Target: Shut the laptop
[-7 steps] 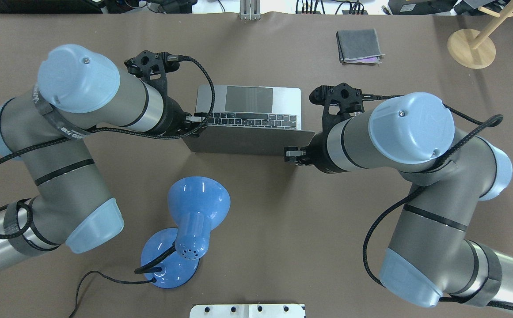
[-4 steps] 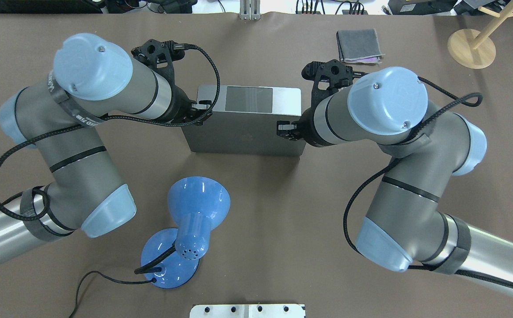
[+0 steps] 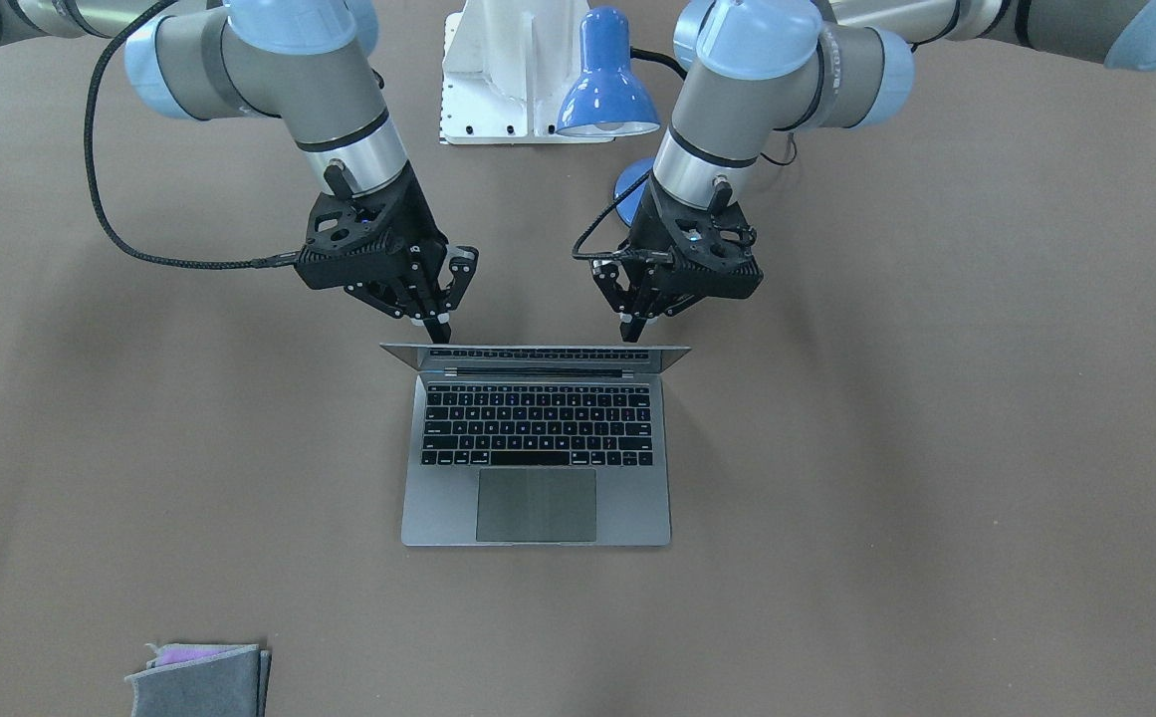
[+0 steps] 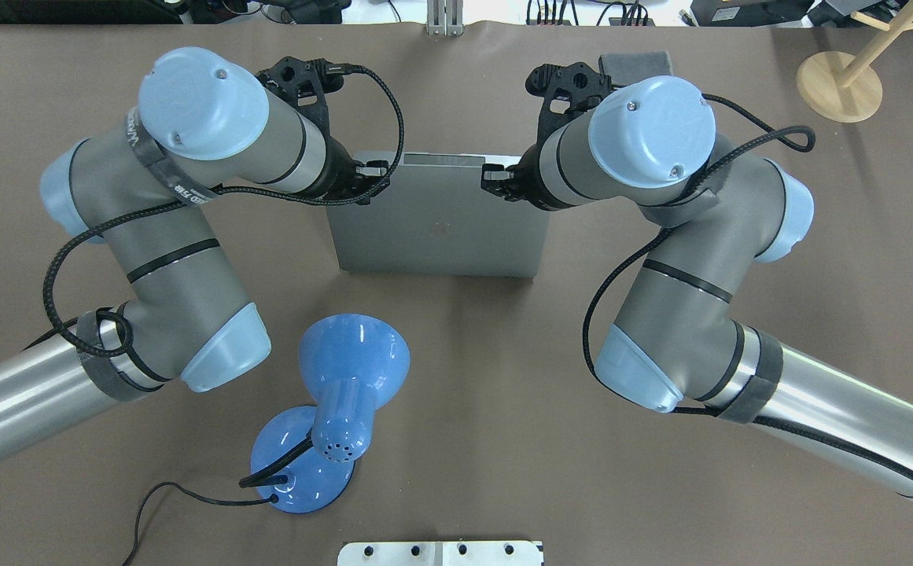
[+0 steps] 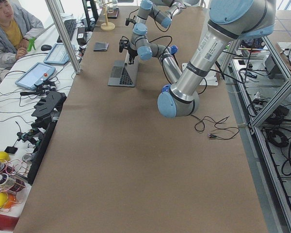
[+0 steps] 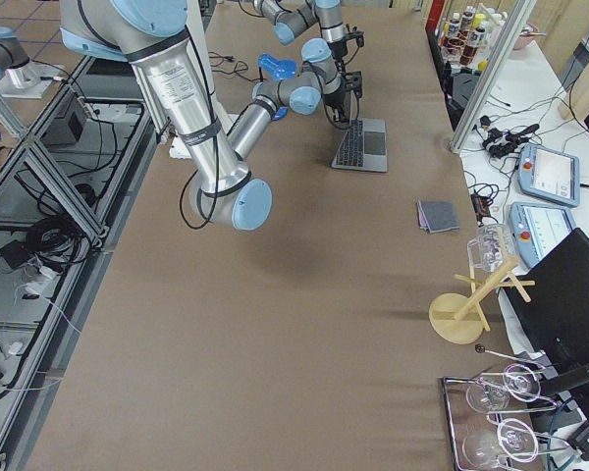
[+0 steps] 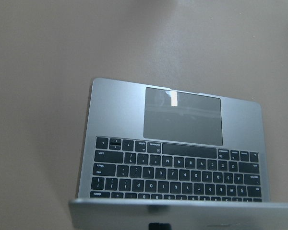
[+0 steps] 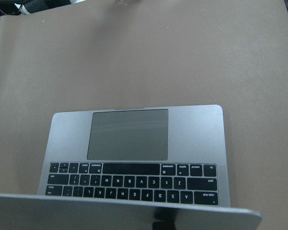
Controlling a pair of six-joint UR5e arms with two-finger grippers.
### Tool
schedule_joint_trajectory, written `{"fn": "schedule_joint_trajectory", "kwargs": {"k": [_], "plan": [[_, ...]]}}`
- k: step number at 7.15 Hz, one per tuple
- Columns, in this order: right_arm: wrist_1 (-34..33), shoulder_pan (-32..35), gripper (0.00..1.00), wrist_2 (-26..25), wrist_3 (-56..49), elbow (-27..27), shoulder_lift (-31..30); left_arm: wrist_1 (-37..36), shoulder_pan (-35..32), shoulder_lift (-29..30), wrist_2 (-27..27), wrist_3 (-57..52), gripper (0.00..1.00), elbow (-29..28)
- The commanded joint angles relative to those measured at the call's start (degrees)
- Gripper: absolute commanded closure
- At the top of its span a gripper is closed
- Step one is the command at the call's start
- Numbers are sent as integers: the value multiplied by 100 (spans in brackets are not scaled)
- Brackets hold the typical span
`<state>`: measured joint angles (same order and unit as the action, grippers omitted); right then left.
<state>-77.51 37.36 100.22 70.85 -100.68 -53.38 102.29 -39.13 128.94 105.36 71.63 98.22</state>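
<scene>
The slim space-grey metal laptop (image 4: 436, 228) sits at upper middle of the overhead view on the brown table (image 4: 503, 354). More of its lid's back shows than a second ago, and it now hides the keys and nearly all the trackpad. The black left gripper (image 3: 629, 324) and right gripper (image 3: 438, 324), each with fingers together, press behind the lid's top edge. The wrist views show the keyboard deck uncovered, so I judge the closing under way, not done.

Grey laptop (image 3: 536, 503), black keys (image 3: 537, 426)

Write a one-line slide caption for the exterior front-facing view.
Left pincer and right pincer set their tips at the lid's top edge on the half-closed laptop, blue lamp behind.
</scene>
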Motion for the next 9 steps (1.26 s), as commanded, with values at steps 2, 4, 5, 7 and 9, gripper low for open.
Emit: {"fn": "schedule_joint_trajectory", "kwargs": {"k": [2, 4, 5, 7, 9], "plan": [[164, 131, 100, -11, -36, 994, 599, 291, -42, 263, -270, 9, 100, -645], [604, 201, 100, 15, -105, 1584, 688, 694, -51, 455, -453, 9, 100, -1275], [623, 219, 100, 24, -271, 1935, 871, 888, -60, 543, -455, 9, 100, -1619], [771, 219, 100, 155, -282, 2751, 1214, 1283, -60, 832, -455, 9, 100, -2539], [1051, 219, 100, 331, -291, 3193, 1233, 1540, -51, 913, -446, 1, 100, -2948]]}}
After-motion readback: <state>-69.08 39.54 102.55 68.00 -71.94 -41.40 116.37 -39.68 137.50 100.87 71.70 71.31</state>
